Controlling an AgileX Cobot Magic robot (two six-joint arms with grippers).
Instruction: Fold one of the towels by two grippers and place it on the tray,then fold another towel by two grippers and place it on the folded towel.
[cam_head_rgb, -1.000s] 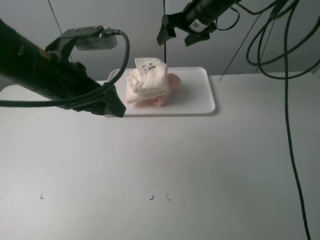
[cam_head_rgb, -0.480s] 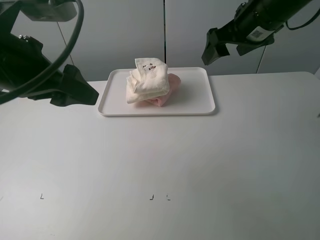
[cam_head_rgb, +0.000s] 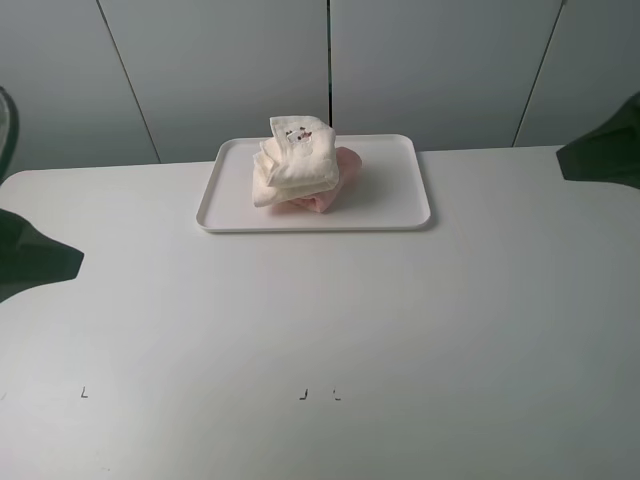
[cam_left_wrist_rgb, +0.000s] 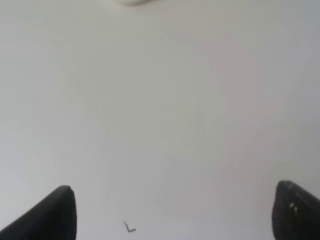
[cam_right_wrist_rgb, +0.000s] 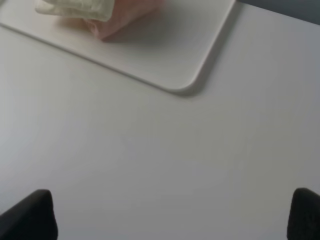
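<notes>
While both grippers sit spread wide and empty at the table (cam_head_rgb: 320, 330) edges, the cream towel (cam_head_rgb: 295, 160) sits folded on the pink towel (cam_head_rgb: 335, 185). Both rest on the tray (cam_head_rgb: 395, 195). Left gripper (cam_left_wrist_rgb: 170, 212) and right gripper (cam_right_wrist_rgb: 172, 215) are well apart from it.

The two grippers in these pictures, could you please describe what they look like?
Little shows. The left gripper has two matte black prongs with rounded tips; the right gripper shows the same. From the high camera each arm is only a black wedge at the frame's edge. A bit of dark cable shows above the left gripper; no markings are visible.

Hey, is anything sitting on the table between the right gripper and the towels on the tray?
Nothing visible. Bare table lies between the open right gripper and the tray, where the cream-white towel rests on the pink towel.
</notes>
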